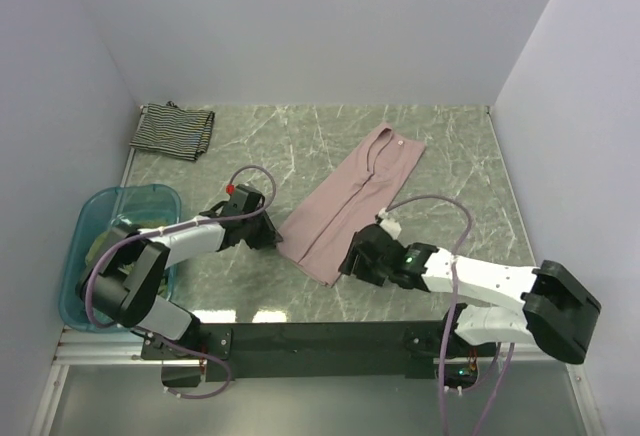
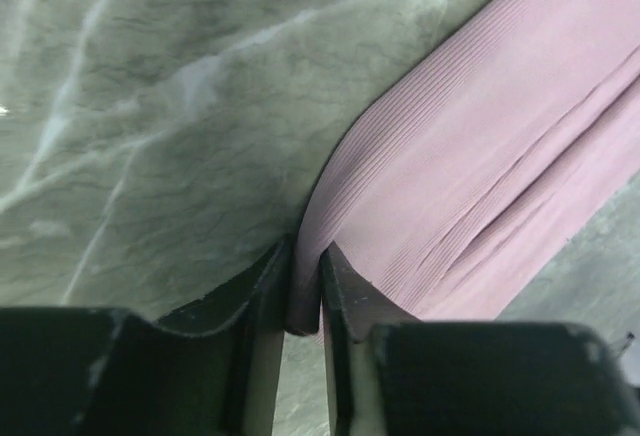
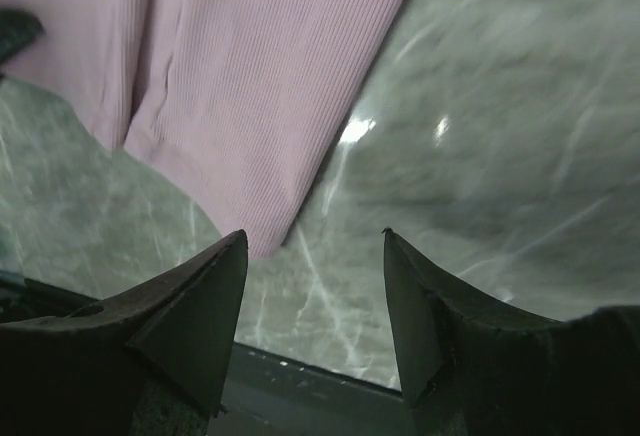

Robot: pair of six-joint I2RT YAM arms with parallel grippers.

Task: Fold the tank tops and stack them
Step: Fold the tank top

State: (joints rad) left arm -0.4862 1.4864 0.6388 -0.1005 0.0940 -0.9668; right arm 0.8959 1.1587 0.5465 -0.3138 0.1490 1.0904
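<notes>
The mauve-pink tank top (image 1: 352, 194) lies folded into a long strip, running diagonally across the middle of the table. My left gripper (image 1: 277, 239) sits at the strip's near left corner. In the left wrist view the left gripper (image 2: 305, 254) is shut on a pinch of the pink tank top (image 2: 480, 156) at its edge. My right gripper (image 1: 351, 259) hovers at the strip's near right corner. Its jaws (image 3: 315, 238) stand open, with only the marble between them and the pink hem (image 3: 250, 106) just beyond the left finger. The striped tank top (image 1: 173, 130) lies folded at the back left.
A translucent blue tub (image 1: 92, 218) stands at the left edge beside the left arm, with something olive-green (image 1: 101, 245) inside. White walls close in the table at the back and on both sides. The black mounting rail (image 1: 320, 338) runs along the near edge.
</notes>
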